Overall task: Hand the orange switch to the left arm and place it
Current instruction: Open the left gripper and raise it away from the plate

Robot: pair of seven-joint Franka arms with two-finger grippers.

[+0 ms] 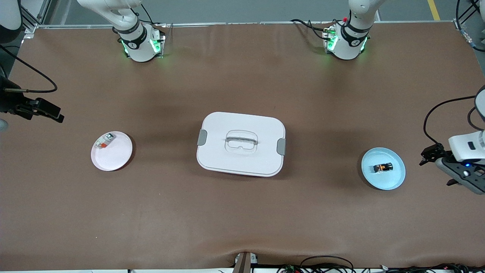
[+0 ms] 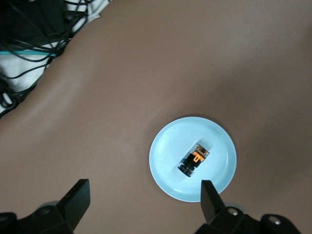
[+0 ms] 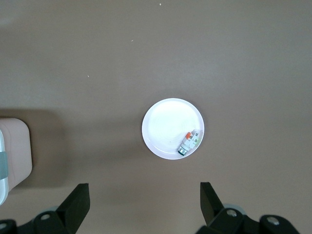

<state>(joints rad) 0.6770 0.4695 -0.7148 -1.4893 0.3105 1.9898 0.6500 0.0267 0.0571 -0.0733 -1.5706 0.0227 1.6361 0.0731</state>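
Box (image 1: 241,144), white, lidded, grey clasps at both ends, at mid-table on the brown mat (image 1: 242,212). Toward the left arm's end from the box: blue plate (image 1: 394,179), with the orange switch (image 1: 383,167) lying on it, black with copper-orange parts, untouched. Toward the right arm's end from the box, well apart: white plate (image 1: 113,159) carrying a small white-grey piece (image 1: 104,141) with a red-orange mark near its rim. Left gripper (image 2: 144,201) up in the air over the mat just beside the blue plate, at the side away from the box, fingers (image 2: 208,199) spread wide, nothing between them. Right gripper (image 3: 144,201) likewise aloft past the white plate from the box, fingers (image 3: 78,201) released and empty. Box corner just visible in the right wrist view.
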